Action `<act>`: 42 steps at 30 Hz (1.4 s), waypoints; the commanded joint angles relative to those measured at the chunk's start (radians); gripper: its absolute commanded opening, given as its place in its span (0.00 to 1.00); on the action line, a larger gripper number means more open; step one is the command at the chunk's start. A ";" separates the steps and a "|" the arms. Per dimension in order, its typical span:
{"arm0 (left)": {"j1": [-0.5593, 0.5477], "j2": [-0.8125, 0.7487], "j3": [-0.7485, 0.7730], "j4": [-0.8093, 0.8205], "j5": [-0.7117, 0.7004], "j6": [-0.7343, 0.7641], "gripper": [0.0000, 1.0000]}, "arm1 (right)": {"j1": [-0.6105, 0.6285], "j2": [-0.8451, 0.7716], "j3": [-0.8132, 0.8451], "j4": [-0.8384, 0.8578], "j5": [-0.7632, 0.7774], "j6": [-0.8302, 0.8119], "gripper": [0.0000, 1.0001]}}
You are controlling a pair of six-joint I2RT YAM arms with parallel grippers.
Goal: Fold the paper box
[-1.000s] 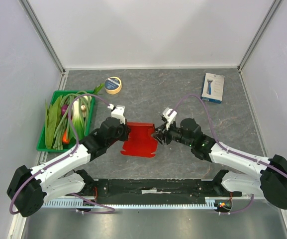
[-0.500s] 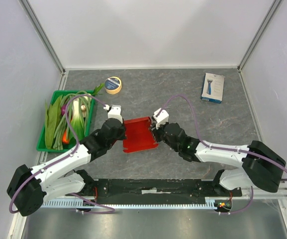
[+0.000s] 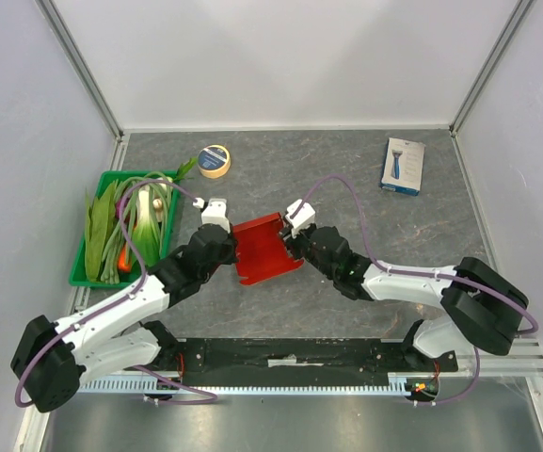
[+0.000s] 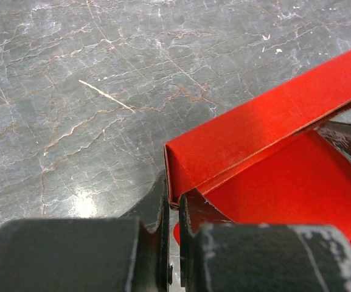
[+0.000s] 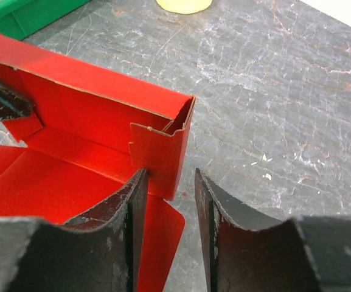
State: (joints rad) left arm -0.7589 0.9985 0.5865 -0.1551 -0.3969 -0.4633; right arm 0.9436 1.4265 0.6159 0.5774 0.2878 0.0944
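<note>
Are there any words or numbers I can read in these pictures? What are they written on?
No text here is clear enough to quote.
On the white-and-blue box: some small print, too small to read.
On the tape roll: a dark label in its middle, too blurred to read.
On the paper box: plain red, with no writing in any view.

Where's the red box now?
Mid-table in the top view, box between both tools: left tool pinches its left edge, open right tool at its right wall.
</note>
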 commanded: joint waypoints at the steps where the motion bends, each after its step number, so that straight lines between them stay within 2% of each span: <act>1: -0.014 -0.049 -0.016 0.081 0.102 0.034 0.02 | -0.049 0.025 0.059 0.064 -0.080 -0.041 0.45; 4: -0.014 -0.057 -0.025 0.088 0.118 0.054 0.02 | -0.074 0.037 0.077 0.050 -0.162 -0.053 0.45; 8: -0.014 -0.061 -0.028 0.088 0.127 0.069 0.02 | -0.083 0.055 0.096 0.036 -0.180 -0.073 0.44; 17: -0.014 -0.043 -0.016 0.085 0.148 0.057 0.02 | -0.100 0.109 0.119 0.064 -0.116 -0.053 0.51; 21: -0.013 -0.024 0.004 0.049 0.097 0.042 0.02 | -0.100 0.118 0.127 0.058 -0.108 -0.059 0.55; 26: -0.014 0.020 0.022 0.005 -0.022 -0.021 0.02 | -0.101 0.083 0.116 0.016 -0.139 -0.041 0.52; 30: -0.013 0.080 -0.014 0.093 -0.108 -0.034 0.02 | -0.100 0.025 0.067 0.002 -0.139 -0.018 0.52; 32: -0.014 0.097 -0.043 0.135 -0.120 -0.028 0.02 | -0.100 0.011 0.039 -0.013 -0.112 -0.034 0.55; 42: -0.013 0.172 -0.114 0.360 -0.103 0.011 0.02 | -0.137 -0.032 -0.039 0.001 -0.194 -0.068 0.64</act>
State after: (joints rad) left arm -0.7658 1.1435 0.4870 0.0578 -0.4805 -0.4660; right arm 0.8192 1.4212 0.5995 0.5282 0.1402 0.0406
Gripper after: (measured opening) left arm 0.064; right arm 0.619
